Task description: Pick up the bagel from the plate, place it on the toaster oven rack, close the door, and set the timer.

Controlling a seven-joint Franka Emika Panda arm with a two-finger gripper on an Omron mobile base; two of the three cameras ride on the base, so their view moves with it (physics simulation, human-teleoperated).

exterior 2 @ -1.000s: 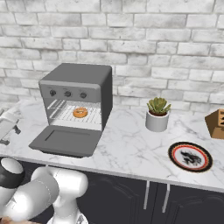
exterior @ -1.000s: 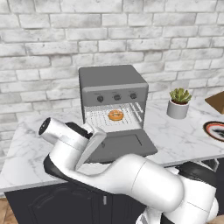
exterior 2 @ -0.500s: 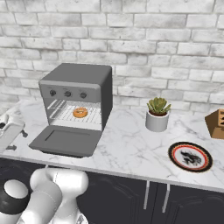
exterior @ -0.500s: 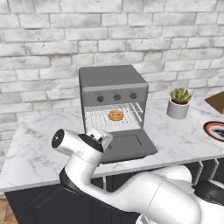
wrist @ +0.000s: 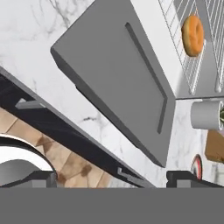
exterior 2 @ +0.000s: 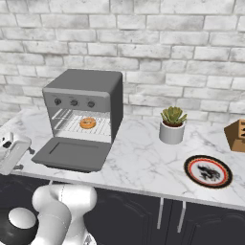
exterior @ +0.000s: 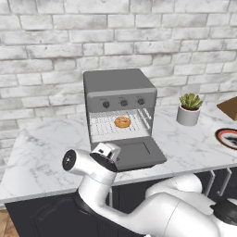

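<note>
The orange-brown bagel (exterior: 122, 121) (exterior 2: 87, 123) (wrist: 193, 35) lies on the toaster oven rack (exterior: 115, 125) (exterior 2: 76, 127) (wrist: 189, 72) inside the grey oven. The dark grey door (exterior: 137, 155) (exterior 2: 72, 154) (wrist: 114, 81) hangs open, lying flat over the counter's front. My gripper (exterior: 108, 150) (exterior 2: 10, 150) (wrist: 111, 178) is open and holds nothing, low at the door's front left corner. In the hand view its fingertips (wrist: 42, 177) stand wide apart, with the door's inner face ahead. The plate (exterior: 228, 138) (exterior 2: 208, 171) (wrist: 197, 165) sits bare, far right.
A potted plant (exterior: 189, 109) (exterior 2: 172, 125) stands between the oven and the plate. A wooden block (exterior 2: 237, 135) is at the far right by the brick wall. Three knobs (exterior: 123, 102) run across the oven's front panel. Dark cabinets (exterior 2: 143, 215) lie below the counter edge.
The arm has swung round in front of the counter and the hand has sunk a little by the door's front left corner. Bagel, door and plate have not moved.
</note>
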